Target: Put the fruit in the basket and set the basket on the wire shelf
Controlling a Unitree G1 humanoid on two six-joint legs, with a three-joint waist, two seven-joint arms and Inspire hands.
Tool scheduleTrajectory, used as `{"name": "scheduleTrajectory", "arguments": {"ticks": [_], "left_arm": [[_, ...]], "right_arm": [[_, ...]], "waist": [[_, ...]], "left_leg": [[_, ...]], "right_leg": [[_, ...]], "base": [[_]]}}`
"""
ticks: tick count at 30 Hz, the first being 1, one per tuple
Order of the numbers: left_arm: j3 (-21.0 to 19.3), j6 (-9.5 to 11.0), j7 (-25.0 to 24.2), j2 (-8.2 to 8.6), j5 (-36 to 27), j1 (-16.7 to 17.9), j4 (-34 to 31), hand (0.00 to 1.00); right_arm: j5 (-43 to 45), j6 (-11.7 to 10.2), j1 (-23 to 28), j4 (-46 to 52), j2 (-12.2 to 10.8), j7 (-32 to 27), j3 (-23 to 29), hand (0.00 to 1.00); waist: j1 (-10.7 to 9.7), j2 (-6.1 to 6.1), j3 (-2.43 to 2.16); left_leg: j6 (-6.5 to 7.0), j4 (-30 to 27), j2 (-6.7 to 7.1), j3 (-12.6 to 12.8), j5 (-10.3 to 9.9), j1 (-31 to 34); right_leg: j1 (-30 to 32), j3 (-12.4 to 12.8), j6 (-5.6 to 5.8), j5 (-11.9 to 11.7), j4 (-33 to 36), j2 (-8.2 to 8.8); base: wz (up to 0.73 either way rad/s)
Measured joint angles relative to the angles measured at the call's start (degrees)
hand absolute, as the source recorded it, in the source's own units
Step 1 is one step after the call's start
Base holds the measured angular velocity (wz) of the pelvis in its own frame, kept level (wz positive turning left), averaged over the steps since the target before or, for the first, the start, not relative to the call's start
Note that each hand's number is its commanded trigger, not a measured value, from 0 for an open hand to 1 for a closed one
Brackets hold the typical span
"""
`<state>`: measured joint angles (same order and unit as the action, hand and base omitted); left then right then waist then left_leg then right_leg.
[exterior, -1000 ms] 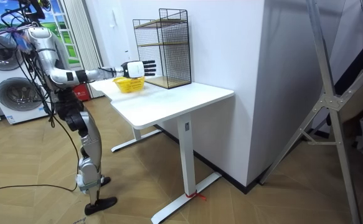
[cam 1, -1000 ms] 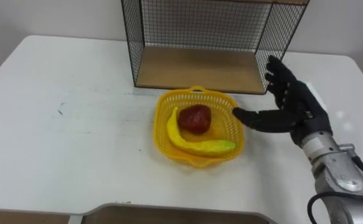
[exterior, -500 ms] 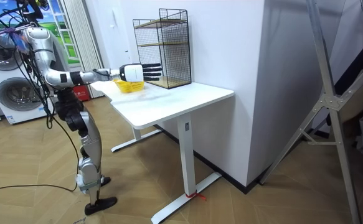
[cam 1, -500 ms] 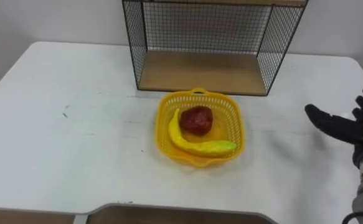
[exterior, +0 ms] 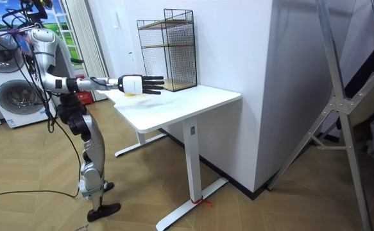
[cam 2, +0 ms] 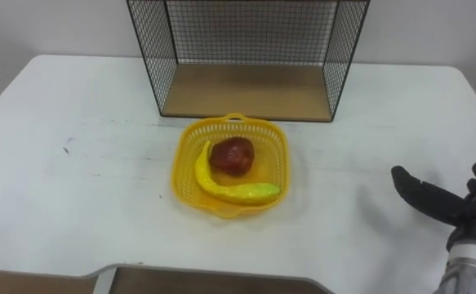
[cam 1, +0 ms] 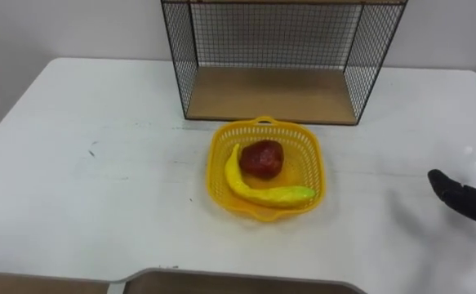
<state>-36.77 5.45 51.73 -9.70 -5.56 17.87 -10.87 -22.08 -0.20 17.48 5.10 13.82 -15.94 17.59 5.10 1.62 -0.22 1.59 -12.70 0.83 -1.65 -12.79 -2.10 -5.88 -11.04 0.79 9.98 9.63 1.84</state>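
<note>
Since banana (cam 1: 264, 193) and red fruit (cam 1: 261, 157) lie in the basket (cam 1: 308, 148), lifting comes next: my right hand (cam 2: 443, 204), fingers apart, must grip its 3 o'clock rim.

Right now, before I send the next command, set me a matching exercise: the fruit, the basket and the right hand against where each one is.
Things:
1. round red fruit
2. long yellow banana
3. yellow plastic mesh basket
4. right hand

Places:
A. on the white table, in front of the black wire shelf
B. open, off to the basket's right, apart from it
C. in the basket, along its near side
D. in the basket, on the shelf side of the banana

Pairs: 1-D, 2-C, 3-A, 4-B.
</note>
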Motion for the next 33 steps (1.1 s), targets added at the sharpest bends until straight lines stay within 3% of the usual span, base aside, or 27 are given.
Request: {"name": "scheduleTrajectory", "arguments": {"ticks": [4, 7, 11, 12, 16, 20, 26, 33], "left_arm": [[2.42, 0.95, -2.63, 0.0, 1.61, -0.75, -1.59, 0.0], [6.5, 1.82, -5.57, 0.0, 1.62, -1.04, -3.36, 0.0], [12.64, 3.7, -10.74, 0.0, 1.6, -3.21, -3.81, 0.0], [14.35, 4.57, -12.62, -0.01, 1.36, -3.54, -3.84, 0.0], [19.93, 5.87, -17.64, 0.01, 0.28, -3.87, -3.9, 0.0], [25.05, 6.5, -24.95, 0.24, -2.69, -4.91, -3.85, 0.0], [31.52, 6.5, -35.54, 0.47, -13.06, -5.34, -2.83, 0.0], [37.19, 5.88, -43.61, 3.19, -15.16, -5.73, 6.51, 0.0]], "right_arm": [[-1.82, -1.27, -0.04, 0.01, -0.6, 2.01, -0.4, 0.0], [-2.74, -3.25, -0.1, 0.13, -1.02, 3.59, -1.04, 0.0], [-1.82, -5.43, -1.12, 0.11, -1.65, 7.59, -3.37, 0.0], [-1.82, -6.03, -1.14, -0.01, -1.94, 8.76, -4.41, 0.0], [-1.88, -6.21, -1.15, -0.04, -3.37, 11.44, -7.81, 0.0], [-2.54, -6.25, -1.86, -0.58, -5.61, 14.57, -10.2, 0.0], [-4.34, -6.4, -3.11, -0.5, -5.54, 17.42, -12.77, 0.0], [-5.15, -6.7, -5.95, -3.96, -5.89, 20.54, -17.15, 0.0]], "waist": [[-0.07, -0.04, 0.04], [-0.13, -0.07, 0.11], [-0.55, 0.42, 0.84], [-0.97, 0.44, 0.85], [-2.1, 0.38, 0.83], [-3.41, -0.33, 1.18], [-3.5, -0.81, 1.07], [-3.66, -1.26, 1.07]], "left_leg": [[0.01, 0.06, 0.05, 0.0, 0.0, -0.08], [0.02, -0.24, 0.07, 0.11, 0.0, -0.19], [0.02, 0.1, 0.02, 0.26, -0.01, -0.37], [0.02, 0.29, 0.0, 0.27, -0.01, -0.32], [0.01, 0.27, -0.11, 0.65, 0.0, -0.35], [0.03, 0.03, -0.02, 0.83, 0.01, -0.35], [0.06, 0.0, -0.04, 1.46, 0.03, -0.54], [0.08, -0.38, -0.12, 2.18, 0.05, -0.56]], "right_leg": [[-0.14, -0.15, 0.0, 0.0, -0.02, 0.0], [-0.2, -0.06, 0.0, 0.0, -0.01, 0.02], [-0.34, 0.13, 0.0, 0.0, 0.0, 0.0], [-0.26, 0.11, 0.0, 0.0, -0.01, -0.04], [-0.09, 0.44, 0.0, 0.0, 0.04, -0.13], [0.05, 0.82, 0.0, 0.0, 0.01, -0.06], [0.18, 1.82, 0.0, 0.0, 0.05, -0.04], [0.37, 2.92, 0.0, 0.0, 0.1, -0.06]], "base": [[0.03], [0.0], [-0.02], [0.0], [-0.05], [-0.04], [-0.05], [-0.04]]}}
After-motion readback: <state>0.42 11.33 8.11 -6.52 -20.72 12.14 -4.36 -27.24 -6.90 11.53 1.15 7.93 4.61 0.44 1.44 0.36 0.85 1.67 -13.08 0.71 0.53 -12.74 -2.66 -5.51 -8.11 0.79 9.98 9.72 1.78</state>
